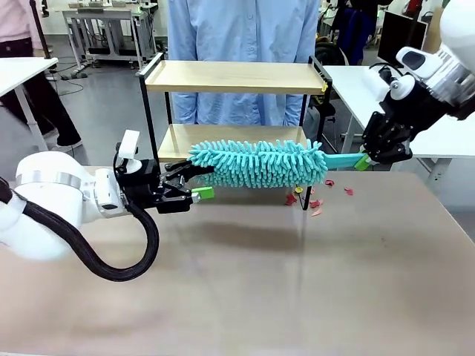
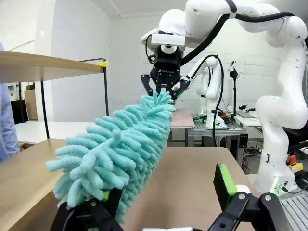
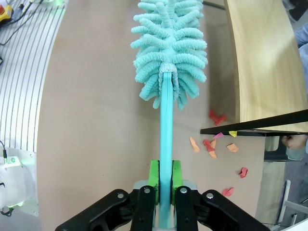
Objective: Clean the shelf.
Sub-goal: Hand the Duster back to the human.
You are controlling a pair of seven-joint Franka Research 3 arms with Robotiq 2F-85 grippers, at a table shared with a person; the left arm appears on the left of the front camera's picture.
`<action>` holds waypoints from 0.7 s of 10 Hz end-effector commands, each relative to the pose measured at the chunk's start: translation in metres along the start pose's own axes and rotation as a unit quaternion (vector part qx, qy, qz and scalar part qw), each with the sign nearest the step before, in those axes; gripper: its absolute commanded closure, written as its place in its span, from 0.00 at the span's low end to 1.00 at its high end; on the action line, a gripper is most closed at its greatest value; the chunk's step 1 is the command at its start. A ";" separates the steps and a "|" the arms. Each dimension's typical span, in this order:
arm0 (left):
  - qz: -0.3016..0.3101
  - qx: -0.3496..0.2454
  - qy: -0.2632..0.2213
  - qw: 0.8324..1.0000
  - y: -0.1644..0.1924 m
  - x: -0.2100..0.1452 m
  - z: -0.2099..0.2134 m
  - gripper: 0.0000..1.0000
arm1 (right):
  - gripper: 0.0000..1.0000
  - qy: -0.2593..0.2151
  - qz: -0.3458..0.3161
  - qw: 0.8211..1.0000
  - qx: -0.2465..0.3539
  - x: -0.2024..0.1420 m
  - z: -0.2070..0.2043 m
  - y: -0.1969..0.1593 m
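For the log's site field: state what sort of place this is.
Probably a robotics lab or test hall. Further robot arms stand at a workbench behind, an emergency-stop button sits by the arm's base, and white tables with equipment fill the far floor.

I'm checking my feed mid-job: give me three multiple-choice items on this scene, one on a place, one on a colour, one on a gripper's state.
1. Where do the paper scraps lie?
A. on the table by the shelf's right leg
B. on the shelf's top board
C. in the left gripper

2. What colour is the duster?
A. yellow
B. teal
C. black

3. How does the right gripper stand?
A. open, holding nothing
B. shut on a scrap
C. shut on the duster's handle

Key: 1 A, scraps sit on the table beside the leg. 2 B, head and handle are teal. 3 C, the right wrist view shows green pads clamping the handle.
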State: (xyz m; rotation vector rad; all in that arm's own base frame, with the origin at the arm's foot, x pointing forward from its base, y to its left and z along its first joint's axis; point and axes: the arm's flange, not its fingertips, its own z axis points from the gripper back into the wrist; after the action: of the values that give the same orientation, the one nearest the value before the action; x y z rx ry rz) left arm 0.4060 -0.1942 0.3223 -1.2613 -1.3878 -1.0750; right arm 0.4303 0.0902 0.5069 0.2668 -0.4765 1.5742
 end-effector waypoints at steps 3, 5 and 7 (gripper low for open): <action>0.003 0.033 0.009 0.999 0.003 0.010 0.036 0.00 | 0.87 -0.012 -0.001 1.000 -0.002 0.004 0.000 -0.001; -0.007 0.045 0.005 0.999 0.008 0.018 0.053 0.00 | 0.87 -0.012 -0.001 1.000 -0.002 0.004 0.000 -0.001; -0.007 0.056 0.003 0.998 0.020 0.022 0.058 0.00 | 0.87 -0.012 -0.001 1.000 -0.002 0.004 0.000 -0.001</action>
State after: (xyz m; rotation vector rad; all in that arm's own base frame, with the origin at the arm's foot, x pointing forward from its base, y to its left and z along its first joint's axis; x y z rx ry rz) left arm 0.4197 -0.1311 0.3285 -1.1499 -1.4453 -1.0002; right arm 0.4297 0.0927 0.5069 0.2671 -0.4746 1.5792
